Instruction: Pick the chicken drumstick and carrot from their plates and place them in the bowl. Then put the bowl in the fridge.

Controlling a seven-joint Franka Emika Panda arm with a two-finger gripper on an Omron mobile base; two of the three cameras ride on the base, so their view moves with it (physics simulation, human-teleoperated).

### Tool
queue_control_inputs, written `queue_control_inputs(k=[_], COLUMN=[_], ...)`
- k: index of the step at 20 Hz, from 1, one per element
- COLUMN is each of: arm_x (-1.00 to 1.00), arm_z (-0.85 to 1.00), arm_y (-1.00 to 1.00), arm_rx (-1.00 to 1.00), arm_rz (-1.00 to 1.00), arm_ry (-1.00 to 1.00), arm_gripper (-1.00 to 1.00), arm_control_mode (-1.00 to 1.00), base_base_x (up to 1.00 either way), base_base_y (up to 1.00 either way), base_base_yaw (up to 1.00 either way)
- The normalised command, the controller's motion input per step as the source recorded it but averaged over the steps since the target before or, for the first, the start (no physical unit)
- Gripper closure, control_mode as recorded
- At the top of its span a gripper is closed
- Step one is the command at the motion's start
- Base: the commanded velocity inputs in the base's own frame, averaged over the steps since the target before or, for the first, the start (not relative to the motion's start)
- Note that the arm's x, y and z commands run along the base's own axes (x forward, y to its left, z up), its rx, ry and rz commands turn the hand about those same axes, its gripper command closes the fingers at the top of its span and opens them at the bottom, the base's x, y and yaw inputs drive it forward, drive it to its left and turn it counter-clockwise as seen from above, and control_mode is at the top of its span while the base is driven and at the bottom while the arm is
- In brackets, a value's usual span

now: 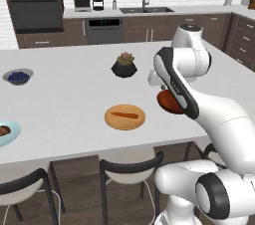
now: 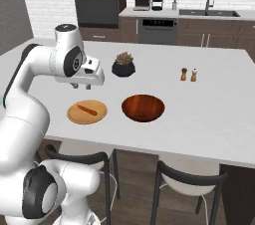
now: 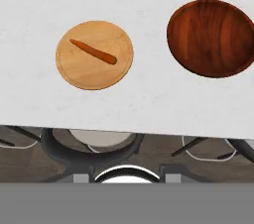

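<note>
The carrot (image 3: 93,52) lies across the tan wooden plate (image 3: 89,77) near the island's front edge. Right of it stands the reddish-brown bowl (image 3: 211,37), with nothing in it. My gripper (image 2: 81,86) hangs well above the wooden plate (image 2: 74,115), pointing down, its fingers apart and nothing between them. In the left base view the carrot (image 1: 124,115) shows on its plate (image 1: 114,122), and my arm hides most of the bowl (image 1: 167,102). At that view's far left edge the chicken drumstick (image 1: 4,130) rests on the pale blue plate (image 1: 11,134). The fridge is out of view.
A black plant pot (image 2: 123,66) stands behind the plate and bowl. Two small shakers (image 2: 189,74) sit to the right. A grey bowl of berries (image 1: 18,76) is at the far left. Stools (image 2: 189,179) line the island's near edge.
</note>
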Motion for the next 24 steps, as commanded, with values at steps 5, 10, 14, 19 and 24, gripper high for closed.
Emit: queue_control_inputs(k=[5, 10, 14, 19, 24], arm_x=[0.00, 0.48, 0.84, 0.28, 0.32], arm_z=[-0.02, -0.38, -0.41, -0.32, -0.49], arm_y=[0.10, 0.45, 0.54, 0.61, 0.38], arm_rx=[0.00, 0.00, 0.00, -0.03, -0.03], arm_rz=[0.02, 0.26, 0.31, 0.28, 0.27], arm_ry=[0.05, 0.17, 0.26, 0.35, 0.12], arm_gripper=[-1.00, -1.00, -1.00, -1.00, -1.00], arm_control_mode=[-1.00, -1.00, -1.00, -1.00, -1.00], base_base_x=[0.00, 0.00, 0.00, 0.00, 0.00], base_base_y=[0.00, 0.00, 0.00, 0.00, 0.00], base_base_yaw=[0.00, 0.00, 0.00, 0.00, 0.00])
